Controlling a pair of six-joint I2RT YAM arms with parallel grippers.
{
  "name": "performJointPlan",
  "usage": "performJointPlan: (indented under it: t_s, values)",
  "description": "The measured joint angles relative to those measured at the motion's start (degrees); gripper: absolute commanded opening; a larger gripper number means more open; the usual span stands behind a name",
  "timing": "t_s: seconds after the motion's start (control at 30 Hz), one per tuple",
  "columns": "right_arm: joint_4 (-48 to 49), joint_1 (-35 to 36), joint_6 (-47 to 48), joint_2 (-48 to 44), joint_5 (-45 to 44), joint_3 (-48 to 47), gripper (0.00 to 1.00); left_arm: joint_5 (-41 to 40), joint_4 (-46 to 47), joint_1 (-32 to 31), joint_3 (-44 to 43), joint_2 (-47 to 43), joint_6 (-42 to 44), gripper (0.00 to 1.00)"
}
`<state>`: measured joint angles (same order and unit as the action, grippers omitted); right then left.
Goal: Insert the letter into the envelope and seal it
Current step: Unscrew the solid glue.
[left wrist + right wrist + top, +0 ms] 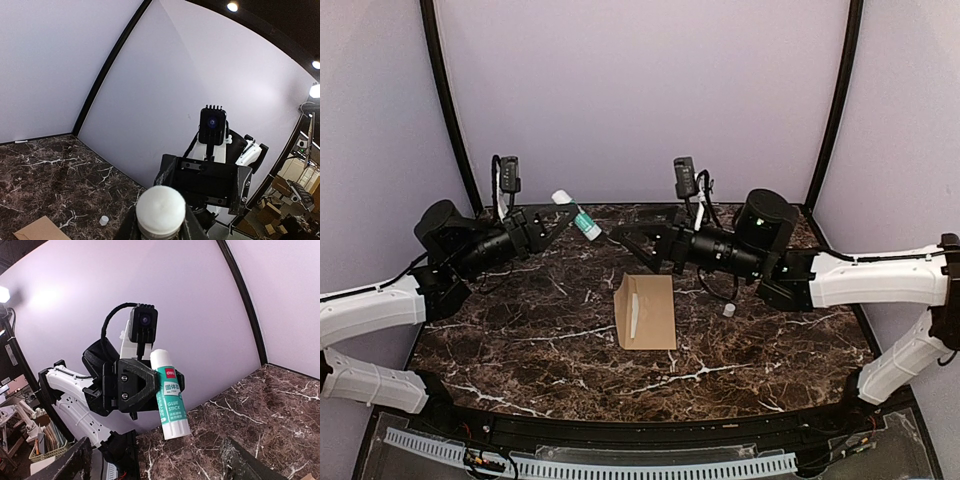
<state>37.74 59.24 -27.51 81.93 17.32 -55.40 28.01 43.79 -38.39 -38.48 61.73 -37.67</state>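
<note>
- Top external view, far left: the left hand [552, 222] is raised above the back of the table [520, 340] and clenched on a glue stick [585, 225]. The stick juts out toward the centre.
- Right wrist view confirms the grip. The stick stands nearly upright between the left fingers, with its label readable and both white ends clear of them.
- Centre: the right hand [628, 245] faces the stick from the other side, close to it but apart. Its jaws stand wide apart and grasp nothing.
- Centre, nearer the arms: the envelope [645, 310] lies flat on the table, below and in front of both hands and touched by neither. A pale strip runs down its left part. Whether that is the letter or the flap edge cannot be told.
- Right of the envelope: a small white cap [729, 311] sits alone on the table. It is probably the glue stick's cap.
- Step in hand, as a judgement: preparing the glue for sealing. No loose letter is visible on the table, so insertion appears to be done.
- Next move, as a judgement: bring the right hand in to the stick while the left still holds it up. The right hand should close on the stick's free end, then the left should let go.
</note>
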Motion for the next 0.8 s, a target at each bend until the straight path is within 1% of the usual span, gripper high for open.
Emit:
performJointPlan:
  t_s: [0.1,0.33,0.57,0.8]
  values:
    - [2.01,0.0,-2.23,2.47,0.0,-1.46,0.76,-0.59,1.68,0.0,0.0,0.0,-0.63,0.0]
    - [5.11,0.0,-7.3,8.09,2.1,-4.33,0.61,-0.13,4.96,0.0,0.0,0.17,-1.86,0.0]
    - [7.39,0.0,-9.18,10.32,4.61,-7.23,0.52,1.2,7.39,0.0,0.0,1.22,-2.43,0.0]
    - [7.63,0.0,-9.99,12.9,6.56,-10.47,0.41,2.01,8.37,0.0,0.0,1.81,-3.1,0.0]
